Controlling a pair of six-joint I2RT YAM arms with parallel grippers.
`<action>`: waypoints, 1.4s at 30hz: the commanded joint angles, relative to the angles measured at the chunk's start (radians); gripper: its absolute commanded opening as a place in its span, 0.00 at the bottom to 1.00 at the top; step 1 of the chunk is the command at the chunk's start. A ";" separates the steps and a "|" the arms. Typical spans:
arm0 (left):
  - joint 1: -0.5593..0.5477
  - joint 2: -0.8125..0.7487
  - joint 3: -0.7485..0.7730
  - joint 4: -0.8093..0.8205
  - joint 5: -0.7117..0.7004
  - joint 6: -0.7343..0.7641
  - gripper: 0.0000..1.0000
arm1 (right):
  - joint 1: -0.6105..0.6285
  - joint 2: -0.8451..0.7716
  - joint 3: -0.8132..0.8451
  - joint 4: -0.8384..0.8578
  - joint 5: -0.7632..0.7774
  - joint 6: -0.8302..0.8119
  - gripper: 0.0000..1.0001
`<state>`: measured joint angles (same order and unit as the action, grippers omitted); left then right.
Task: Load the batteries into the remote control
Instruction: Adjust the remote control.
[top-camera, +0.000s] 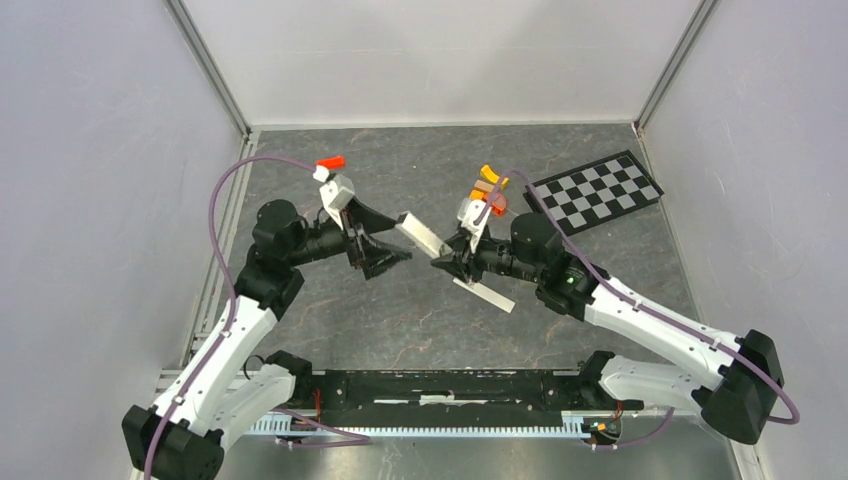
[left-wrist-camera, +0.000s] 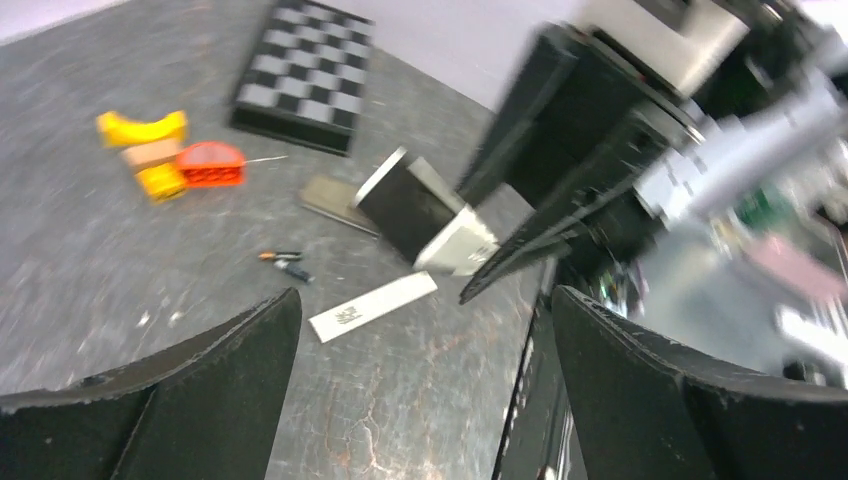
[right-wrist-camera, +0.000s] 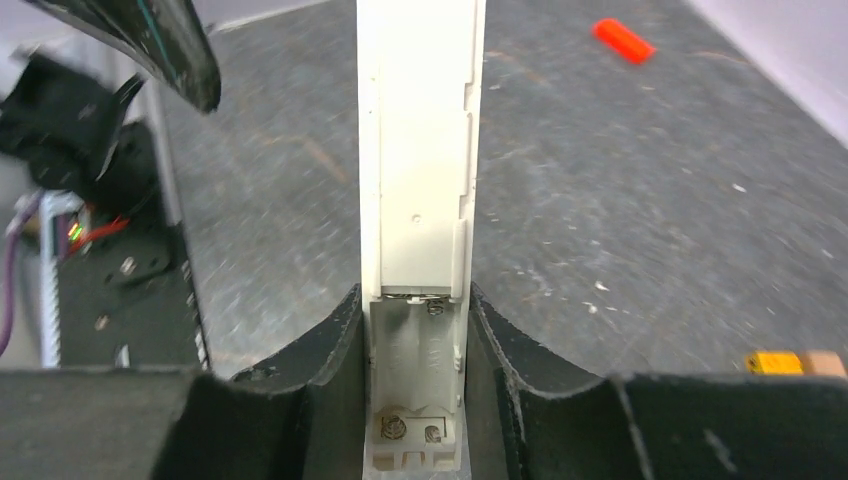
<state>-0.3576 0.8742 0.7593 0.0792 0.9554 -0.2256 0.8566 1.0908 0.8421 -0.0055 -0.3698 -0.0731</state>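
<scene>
Now, the right end effector (right-wrist-camera: 415, 300) is clenched on the remote control (right-wrist-camera: 415, 150), fingers pinching its sides right at the open battery recess (right-wrist-camera: 415, 375), bare springs showing. The left end effector (left-wrist-camera: 425, 298) is released, jaws spread wide, facing the remote's other end. From the left wrist, the batteries (left-wrist-camera: 285, 263) lie on the worktop (left-wrist-camera: 120, 260) at the remote's 8 o'clock, with a white bar (left-wrist-camera: 372, 305) near them at their 4 o'clock.
</scene>
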 joint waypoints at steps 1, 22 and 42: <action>0.003 -0.050 0.070 -0.106 -0.483 -0.334 1.00 | 0.020 -0.044 -0.058 0.258 0.351 0.223 0.06; -0.001 0.088 -0.051 0.190 -0.466 -0.747 0.79 | 0.228 0.219 0.183 0.160 0.724 0.313 0.01; -0.027 0.137 -0.021 0.080 -0.479 -0.641 0.02 | 0.223 0.258 0.216 0.082 0.685 0.354 0.52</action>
<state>-0.3782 1.0367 0.7120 0.2218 0.4953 -0.9440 1.0782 1.3857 1.0328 0.0513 0.3111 0.2634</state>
